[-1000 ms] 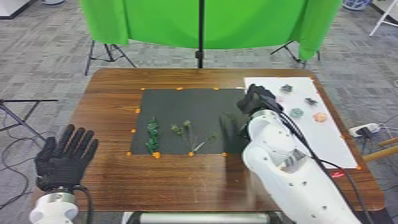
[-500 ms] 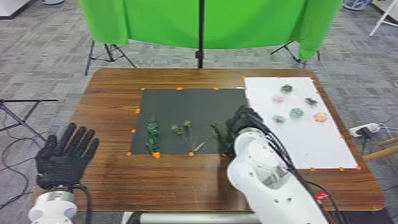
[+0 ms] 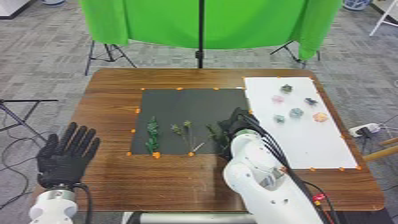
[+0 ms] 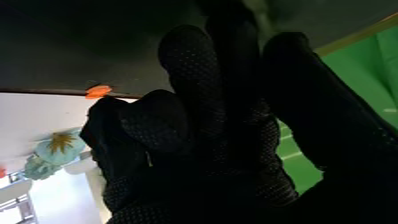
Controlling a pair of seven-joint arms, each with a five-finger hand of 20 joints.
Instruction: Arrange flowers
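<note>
In the head view my right hand (image 3: 233, 124) is over the right edge of the dark mat (image 3: 182, 102), holding a green stem (image 3: 212, 131). In the right wrist view, this hand (image 4: 222, 140) has bent fingers, closed around the stem. Two thin budded stems (image 3: 188, 131) and a leafy green sprig (image 3: 153, 135) lie on the mat's lower part. A white sheet (image 3: 311, 145) bears several flower heads, among them an orange one (image 3: 320, 117), a pink one (image 3: 277, 99) and a blue-green one (image 3: 297, 112). My left hand (image 3: 64, 160) is open by the table's left side.
Orange tape bits (image 3: 156, 155) mark the mat's edges on the brown table (image 3: 187, 185). My right forearm crosses the table's near right part, beside the white sheet. A green cloth (image 3: 213, 25) on stands hangs beyond the far edge.
From the white sheet's left edge, my right hand has come down and left onto the mat's right side, holding the stem. My left hand has stayed in place.
</note>
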